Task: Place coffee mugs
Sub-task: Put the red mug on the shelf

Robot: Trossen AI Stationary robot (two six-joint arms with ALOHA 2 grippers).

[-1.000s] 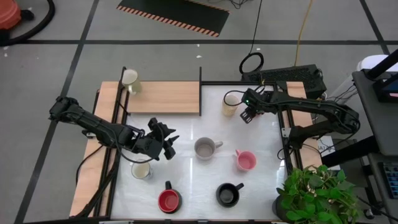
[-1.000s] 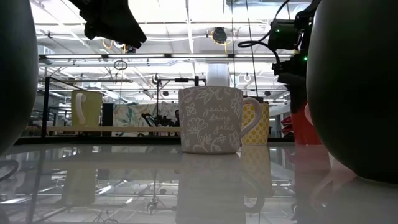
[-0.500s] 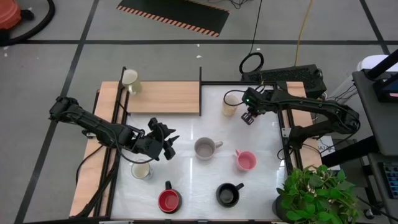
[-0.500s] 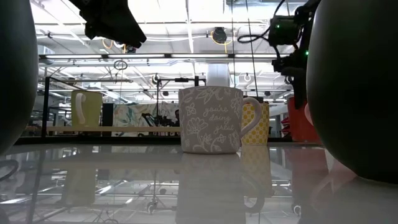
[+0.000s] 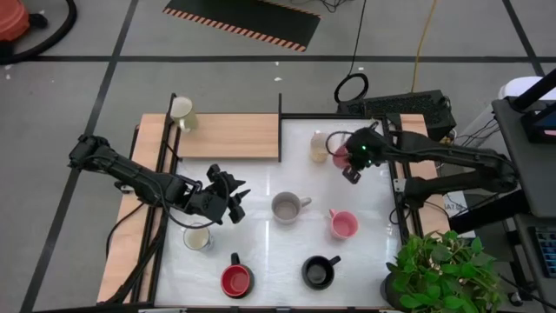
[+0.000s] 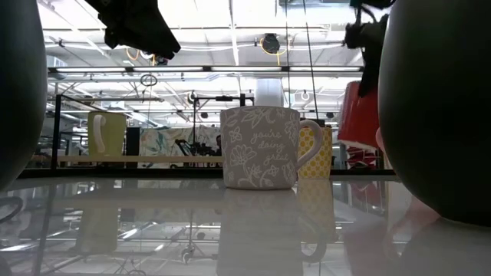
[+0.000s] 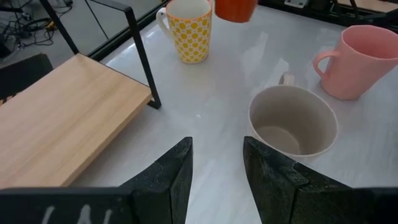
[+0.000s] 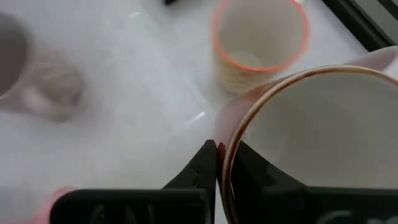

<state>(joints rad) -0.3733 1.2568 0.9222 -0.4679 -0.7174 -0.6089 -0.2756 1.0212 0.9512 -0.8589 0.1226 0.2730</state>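
Note:
My right gripper is shut on a dark pink-red mug and holds it in the air beside the yellow-dotted cream mug near the table's far edge. My left gripper hovers open over the table's left part, close to a white mug; past its fingers the grey mug stands upright. The grey mug, pink mug, red mug and black mug stand on their bases on the white table top. A pale mug stands on the wooden shelf. My right gripper pinches the dark pink-red mug's rim with one finger outside the wall and the other inside, coming from above. The mug hangs clear of the table, a little tilted.
A wooden shelf with black posts fills the table's far left part. A potted plant stands at the near right corner. In the low view, the black mug looms close at the right. Bare table top lies between the grey mug and the shelf.
My right gripper has risen and carried the dark pink-red mug up off the table, where it stood beside the yellow-dotted mug; the mug now hangs clear and has drifted slightly toward the table's near side.

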